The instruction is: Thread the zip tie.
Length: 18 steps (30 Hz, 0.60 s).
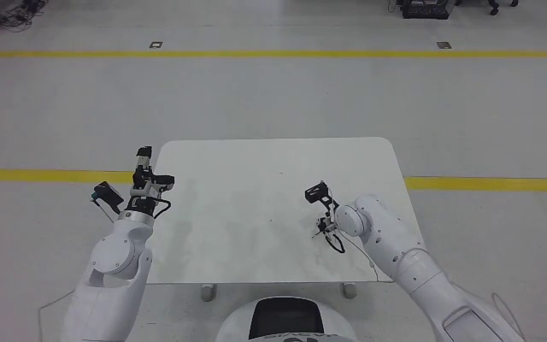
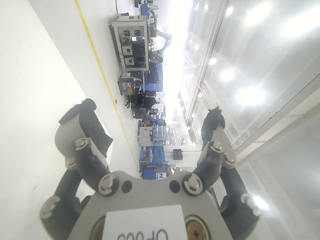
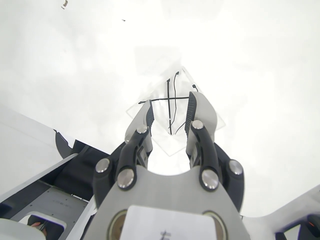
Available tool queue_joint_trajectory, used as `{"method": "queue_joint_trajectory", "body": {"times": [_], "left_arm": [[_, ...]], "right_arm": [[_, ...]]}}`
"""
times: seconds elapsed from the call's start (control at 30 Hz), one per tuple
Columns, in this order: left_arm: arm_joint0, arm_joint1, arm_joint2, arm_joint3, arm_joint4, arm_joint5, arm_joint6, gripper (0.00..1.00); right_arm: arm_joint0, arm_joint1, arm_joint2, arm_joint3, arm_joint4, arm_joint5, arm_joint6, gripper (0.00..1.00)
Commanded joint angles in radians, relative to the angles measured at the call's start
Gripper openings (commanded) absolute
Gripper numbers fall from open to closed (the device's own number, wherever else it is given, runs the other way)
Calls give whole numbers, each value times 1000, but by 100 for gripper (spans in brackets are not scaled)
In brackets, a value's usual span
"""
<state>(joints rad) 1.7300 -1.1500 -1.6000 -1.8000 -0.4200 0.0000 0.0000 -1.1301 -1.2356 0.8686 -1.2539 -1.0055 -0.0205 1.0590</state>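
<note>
Zip ties (image 3: 169, 113), thin black plastic strips, lie crossed in a clear square plastic tray (image 3: 163, 142) directly below the released, empty right gripper (image 3: 170, 99), the left gripper (image 2: 151, 108) likewise released and held aside; pick-up is judged in hand, requiring descent onto a single strip.

Bright, even overhead light — harsh glare off ceiling lamps (image 2: 252, 13), bleached-white table (image 3: 225, 38), wide-angle bending at edges.

Am in big industrial lab hall. Past my left hand (image 2: 151, 108): equipment rack (image 2: 130, 43), blue workstations (image 2: 150, 154), yellow floor line (image 2: 100, 61), high ceiling lights (image 2: 250, 96). My white tabletop (image 1: 256, 188) stands on pale open floor (image 1: 273, 94).
</note>
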Motion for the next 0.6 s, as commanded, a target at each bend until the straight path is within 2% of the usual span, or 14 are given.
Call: {"method": "queue_joint_trajectory", "body": {"times": [0.0,0.3,0.57], "left_arm": [[0,0,0,0,0,0,0,100],[0,0,0,0,0,0,0,100],[0,0,0,0,0,0,0,100]], "right_arm": [[4,-3,-4,11,3,-2,-2,24],[26,-15,-21,65,14,-7,-17,12],[44,-26,-37,108,21,-6,-21,11]]}}
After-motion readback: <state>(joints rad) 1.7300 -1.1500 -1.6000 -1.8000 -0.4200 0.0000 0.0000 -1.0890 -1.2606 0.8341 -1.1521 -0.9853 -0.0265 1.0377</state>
